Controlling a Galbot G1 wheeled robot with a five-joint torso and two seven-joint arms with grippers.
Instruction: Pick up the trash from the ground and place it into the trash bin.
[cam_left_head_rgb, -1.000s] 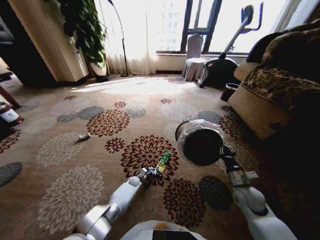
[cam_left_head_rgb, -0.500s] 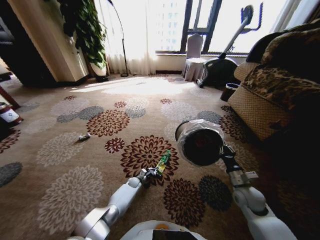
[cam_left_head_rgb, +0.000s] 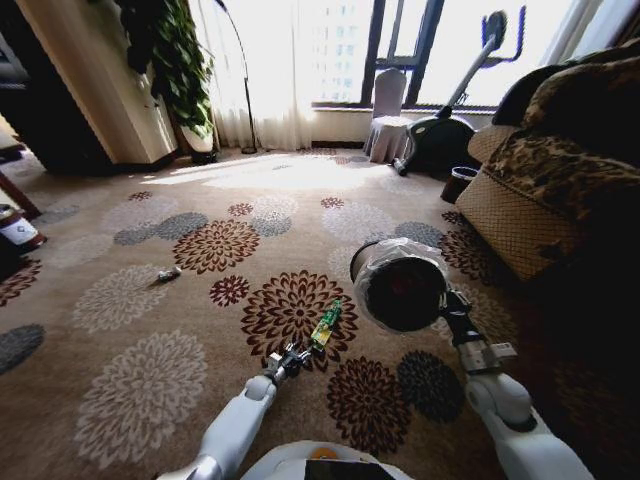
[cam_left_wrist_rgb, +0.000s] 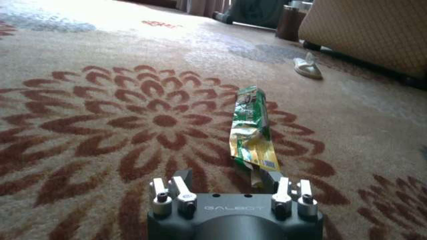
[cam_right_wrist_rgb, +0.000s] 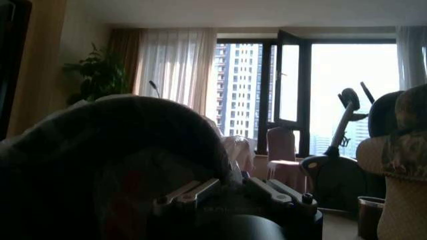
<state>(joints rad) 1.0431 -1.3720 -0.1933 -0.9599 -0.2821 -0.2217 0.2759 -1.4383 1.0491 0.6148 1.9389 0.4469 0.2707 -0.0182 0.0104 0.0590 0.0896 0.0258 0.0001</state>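
Two arms: both reach forward over the carpet (cam_left_head_rgb: 130, 300).
Left gripper (cam_left_head_rgb: 290, 357): low at the carpet, fingers apart, holding nothing.
Wrapper (cam_left_wrist_rgb: 250, 131): flat on the carpet, near end just before the left gripper.
Right gripper (cam_right_wrist_rgb: 233, 192): closed on the bin (cam_left_head_rgb: 400, 285), held up, tilted.

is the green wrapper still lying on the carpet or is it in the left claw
On the carpet. The green wrapper lies flat on the floral carpet, just ahead of the open left claw, which holds nothing.
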